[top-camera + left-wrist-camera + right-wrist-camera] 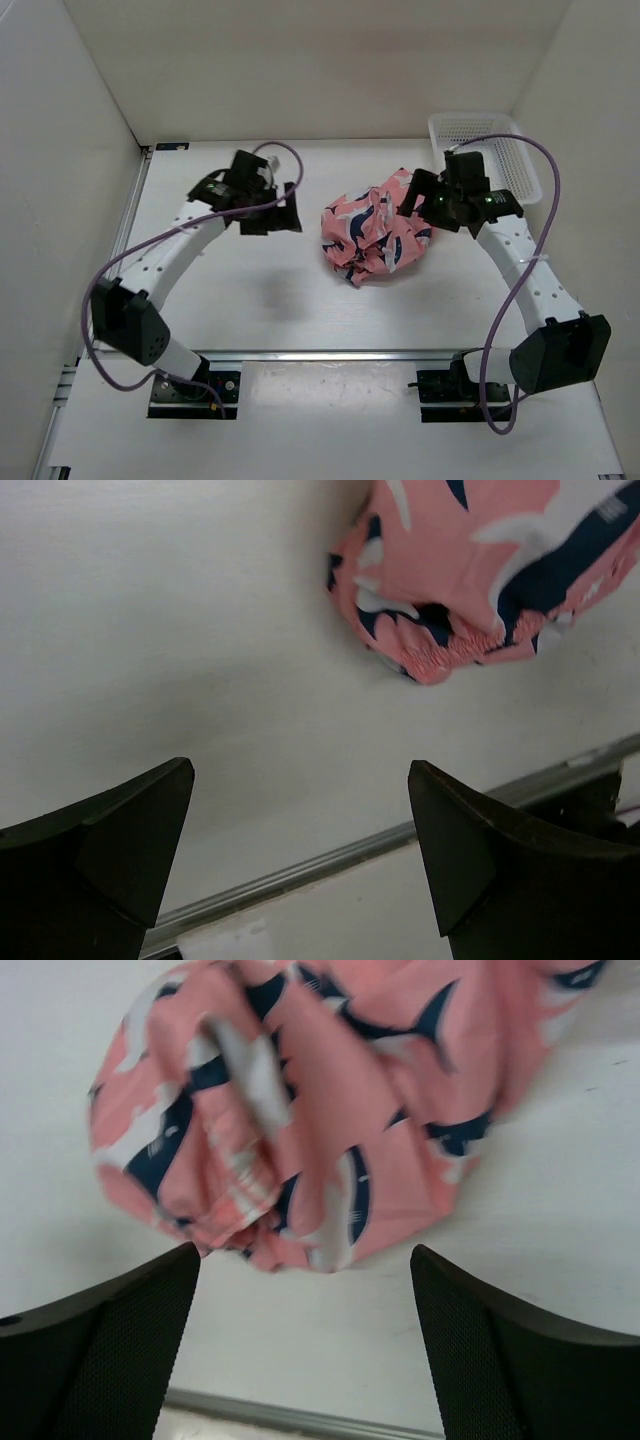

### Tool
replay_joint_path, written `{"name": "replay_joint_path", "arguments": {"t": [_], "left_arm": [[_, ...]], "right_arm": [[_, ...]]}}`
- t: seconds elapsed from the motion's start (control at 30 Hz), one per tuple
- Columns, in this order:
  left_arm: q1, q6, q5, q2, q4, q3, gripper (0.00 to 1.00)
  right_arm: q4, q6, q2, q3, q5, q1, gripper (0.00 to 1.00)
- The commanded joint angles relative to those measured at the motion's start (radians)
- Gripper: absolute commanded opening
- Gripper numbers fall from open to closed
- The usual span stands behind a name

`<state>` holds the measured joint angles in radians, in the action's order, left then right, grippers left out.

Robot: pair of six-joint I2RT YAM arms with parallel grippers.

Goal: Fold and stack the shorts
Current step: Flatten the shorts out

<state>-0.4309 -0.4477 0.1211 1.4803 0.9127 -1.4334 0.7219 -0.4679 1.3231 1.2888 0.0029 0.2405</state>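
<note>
The shorts (pixel 375 228) lie in a crumpled heap on the white table, pink with navy and white whale shapes. They also fill the top of the right wrist view as the shorts (pixel 320 1110) and show at the upper right of the left wrist view as the shorts (pixel 470 570). My right gripper (pixel 418 200) hangs at the heap's right edge, open, with nothing between its fingers (pixel 480 1350); the fabric lies just beyond the tips. My left gripper (pixel 272 208) stands open to the left of the heap, apart from it, fingers (pixel 120 850) empty.
A white mesh basket (pixel 488 150) stands at the back right, just behind my right wrist. White walls close in the table on three sides. A metal rail (pixel 330 353) runs along the near edge, by the arm bases.
</note>
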Motion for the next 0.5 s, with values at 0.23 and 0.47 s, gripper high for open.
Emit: {"name": "replay_joint_path", "arguments": {"t": [0.23,0.47], "left_arm": [[-0.098,-0.074,0.187,0.306,-0.172,-0.152,1.00],[-0.098,-0.063,0.316,0.550,-0.181,-0.350,1.00]], "right_arm": [[-0.245,-0.034,0.146,-0.109,-0.210,0.072,1.00],[-0.265,-0.025,0.298,-0.034,-0.210,0.072,0.84]]}}
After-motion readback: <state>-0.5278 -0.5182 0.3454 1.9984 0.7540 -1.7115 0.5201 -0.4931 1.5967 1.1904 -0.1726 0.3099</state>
